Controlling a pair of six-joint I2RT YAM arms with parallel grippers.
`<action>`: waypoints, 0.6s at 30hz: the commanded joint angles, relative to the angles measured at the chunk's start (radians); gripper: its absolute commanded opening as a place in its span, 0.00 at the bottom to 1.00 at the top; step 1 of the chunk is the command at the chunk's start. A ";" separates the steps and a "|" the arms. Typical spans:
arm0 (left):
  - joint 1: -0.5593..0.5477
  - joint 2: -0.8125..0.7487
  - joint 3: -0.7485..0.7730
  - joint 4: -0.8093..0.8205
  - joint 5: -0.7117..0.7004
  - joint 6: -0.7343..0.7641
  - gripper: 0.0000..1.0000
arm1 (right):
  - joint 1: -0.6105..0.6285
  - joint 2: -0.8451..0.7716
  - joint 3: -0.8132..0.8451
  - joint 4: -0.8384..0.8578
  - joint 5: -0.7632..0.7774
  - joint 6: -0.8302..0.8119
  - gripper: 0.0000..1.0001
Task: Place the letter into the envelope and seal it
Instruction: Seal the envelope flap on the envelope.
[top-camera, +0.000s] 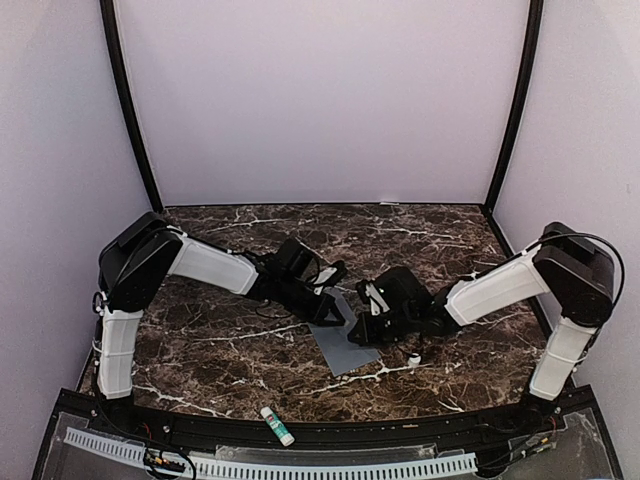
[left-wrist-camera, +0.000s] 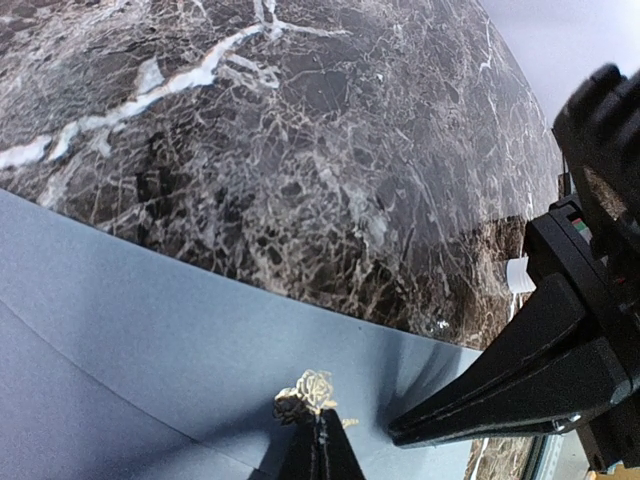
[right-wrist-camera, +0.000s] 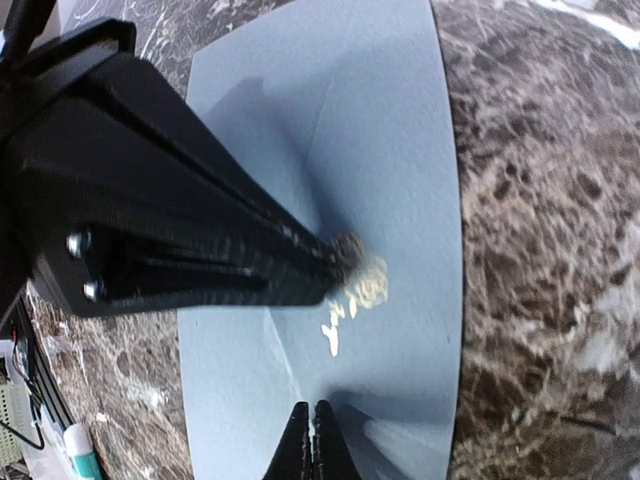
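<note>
Envelope (top-camera: 347, 350) lies flat on the counter (top-camera: 230, 360), beyond the glue stick (top-camera: 277, 426). Its long axis runs away from the glue stick, slightly slanted. Letter unseen, likely inside. Judged step: sealing. Left jaws closed, tips pressing the gold sticker (left-wrist-camera: 312, 388); right jaws closed, pressing the envelope close by. Next: press firmly, then lift straight off.

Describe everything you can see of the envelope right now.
The envelope is slate-grey matt paper, lying flat on the marble table between the two arms. Its pointed flap is folded down, and the creases meet at a gold rose sticker. The shut left gripper has its tip at that sticker. The shut right gripper rests its tip on the paper beside it. No letter shows.
</note>
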 joint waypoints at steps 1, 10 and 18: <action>-0.005 0.001 -0.047 -0.108 -0.014 0.022 0.00 | -0.010 0.059 0.053 -0.025 0.059 0.000 0.01; -0.006 -0.028 -0.036 -0.116 -0.018 0.022 0.00 | -0.018 0.079 0.050 -0.019 0.063 0.008 0.00; -0.009 -0.081 -0.064 -0.120 -0.004 0.021 0.01 | -0.019 0.043 -0.003 -0.004 0.061 0.023 0.00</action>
